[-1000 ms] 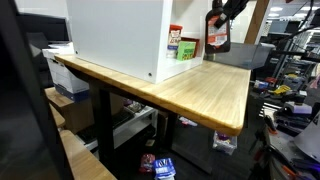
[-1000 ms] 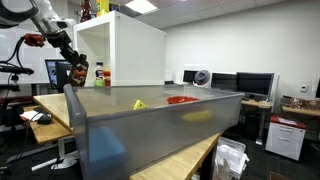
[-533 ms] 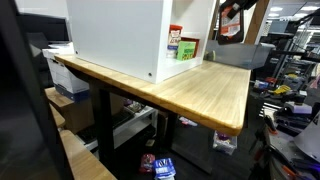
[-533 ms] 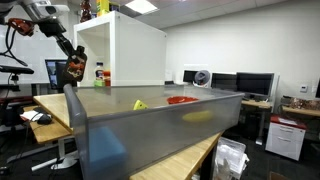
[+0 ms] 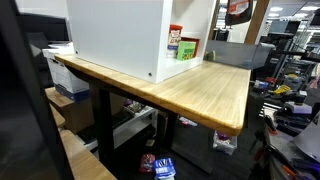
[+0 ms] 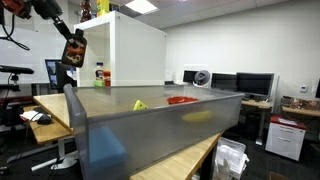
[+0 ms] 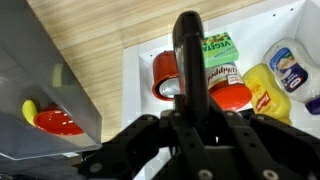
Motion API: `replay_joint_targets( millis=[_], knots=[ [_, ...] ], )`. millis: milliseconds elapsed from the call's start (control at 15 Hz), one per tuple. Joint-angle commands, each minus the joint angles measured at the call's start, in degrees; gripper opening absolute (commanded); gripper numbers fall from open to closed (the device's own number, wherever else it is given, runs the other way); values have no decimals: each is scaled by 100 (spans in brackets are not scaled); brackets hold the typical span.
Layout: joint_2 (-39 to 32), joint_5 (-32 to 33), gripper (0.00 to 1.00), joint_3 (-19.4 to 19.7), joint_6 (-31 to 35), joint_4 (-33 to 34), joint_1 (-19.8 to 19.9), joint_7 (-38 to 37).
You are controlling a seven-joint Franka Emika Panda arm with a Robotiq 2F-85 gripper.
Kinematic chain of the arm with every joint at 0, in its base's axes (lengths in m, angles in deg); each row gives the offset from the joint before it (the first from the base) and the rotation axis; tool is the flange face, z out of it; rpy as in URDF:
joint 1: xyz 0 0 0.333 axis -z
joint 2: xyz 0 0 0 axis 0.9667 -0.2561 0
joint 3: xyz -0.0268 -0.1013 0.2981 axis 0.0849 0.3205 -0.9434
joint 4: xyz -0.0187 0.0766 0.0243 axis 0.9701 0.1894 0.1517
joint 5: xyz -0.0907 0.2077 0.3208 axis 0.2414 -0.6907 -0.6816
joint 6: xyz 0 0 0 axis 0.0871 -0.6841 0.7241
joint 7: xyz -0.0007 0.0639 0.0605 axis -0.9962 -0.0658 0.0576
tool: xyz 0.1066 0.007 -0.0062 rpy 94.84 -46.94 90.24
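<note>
The pale wooden worktop (image 5: 200,90) lies far below the fingers. The white open-fronted cabinet (image 6: 125,50) stands on it, beside them. The grey bin (image 6: 160,125) sits lower and well off to one side. The fingers (image 6: 68,36) are clamped nearly together on a dark bottle (image 6: 73,53) with a red label, which hangs in the air clear of everything. In the wrist view a red can (image 7: 160,70), a green box (image 7: 218,48) and a yellow squeeze bottle (image 7: 262,92) lie beneath them in the cabinet. This looks like the carrying stage. A next move would call for a firm grip and a slow descent into a free gap.
</note>
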Motion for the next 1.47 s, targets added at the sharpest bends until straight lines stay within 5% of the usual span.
replay_joint_targets(
  millis=[0, 733, 1400],
  knots=[
    [-31, 70, 6, -42, -489, 675, 276, -302],
    [-350, 696, 6, -445, -991, 2294, 1116, -857],
    [-1025, 1434, 6, -522, -877, 3213, 1045, -416]
  ],
)
